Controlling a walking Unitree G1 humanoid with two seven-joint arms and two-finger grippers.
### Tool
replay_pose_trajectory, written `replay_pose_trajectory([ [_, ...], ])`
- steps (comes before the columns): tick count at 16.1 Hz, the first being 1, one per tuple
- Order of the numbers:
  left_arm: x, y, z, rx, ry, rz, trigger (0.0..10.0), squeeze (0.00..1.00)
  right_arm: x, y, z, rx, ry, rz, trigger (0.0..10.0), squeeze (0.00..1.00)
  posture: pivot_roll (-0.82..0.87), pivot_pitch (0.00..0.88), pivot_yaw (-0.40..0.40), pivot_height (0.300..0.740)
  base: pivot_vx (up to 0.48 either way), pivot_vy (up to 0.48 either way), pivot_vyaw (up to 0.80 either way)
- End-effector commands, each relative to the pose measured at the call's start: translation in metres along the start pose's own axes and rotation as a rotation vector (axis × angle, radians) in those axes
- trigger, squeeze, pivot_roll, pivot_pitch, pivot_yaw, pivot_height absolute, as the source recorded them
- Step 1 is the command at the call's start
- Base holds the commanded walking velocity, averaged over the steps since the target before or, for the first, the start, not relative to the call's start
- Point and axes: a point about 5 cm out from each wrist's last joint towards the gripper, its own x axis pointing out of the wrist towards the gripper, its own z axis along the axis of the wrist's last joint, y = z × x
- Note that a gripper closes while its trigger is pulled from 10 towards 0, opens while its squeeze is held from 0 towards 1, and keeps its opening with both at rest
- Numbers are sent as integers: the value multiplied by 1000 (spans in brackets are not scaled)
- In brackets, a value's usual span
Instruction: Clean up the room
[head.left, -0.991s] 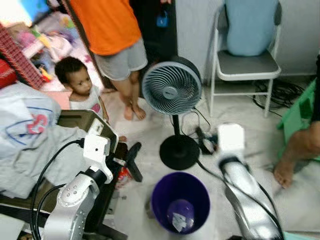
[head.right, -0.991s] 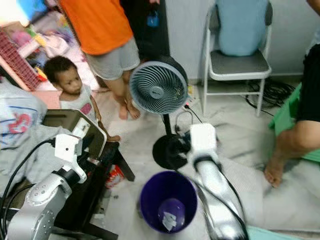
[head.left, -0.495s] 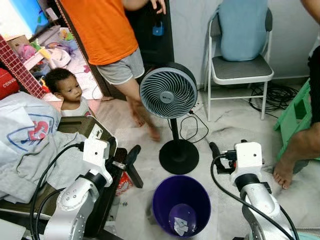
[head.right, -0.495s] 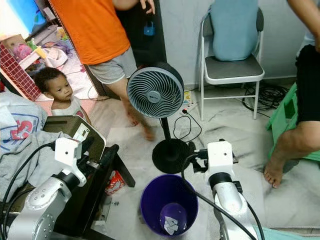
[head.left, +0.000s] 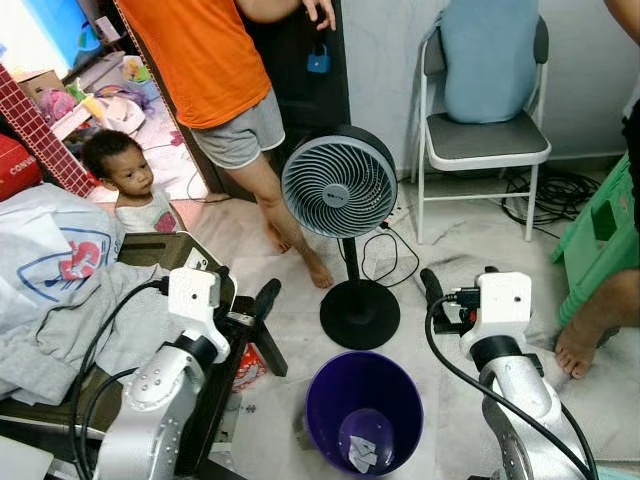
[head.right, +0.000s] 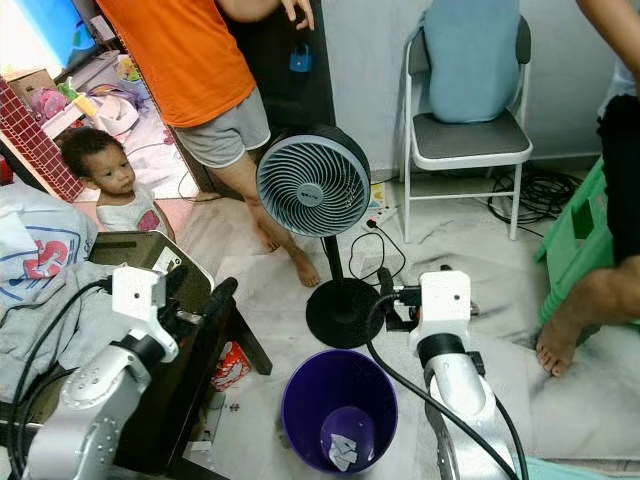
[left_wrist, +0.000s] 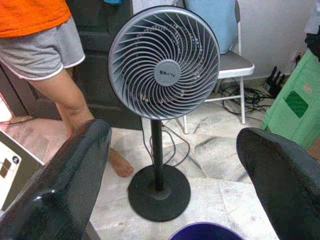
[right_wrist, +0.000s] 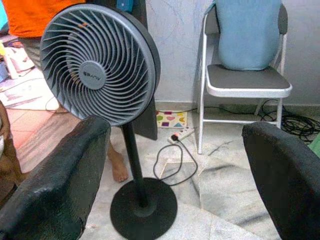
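Both the left gripper (left_wrist: 170, 165) and right gripper (right_wrist: 175, 165) gape wide, empty, facing the grey "ALVEE"-badged pedestal fan (left_wrist: 164, 62).

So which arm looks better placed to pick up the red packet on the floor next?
Probably the left. The left gripper hangs open almost directly above the red packet, beside the purple bin. The right gripper, also open, sits across the bin near the fan.
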Motion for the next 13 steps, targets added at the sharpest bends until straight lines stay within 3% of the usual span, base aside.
replay_pose_trajectory([
  [1, -1, 4, 1, 11, 2, 20, 10000, 0, 2, 6, 7, -7, -26, 30, 10000, 0, -242, 0, 136, 740, 0, 0, 0],
  [3, -1, 4, 1, 10, -3, 25, 10000, 0, 3, 10, 7, -12, -24, 61, 10000, 0, -241, 0, 129, 740, 0, 0, 291],
  [13, 6, 0, 0, -3, -29, 36, 10000, 0, 6, 7, 13, -31, -44, 69, 10000, 0, -271, 0, 117, 740, 0, 0, 792],
])
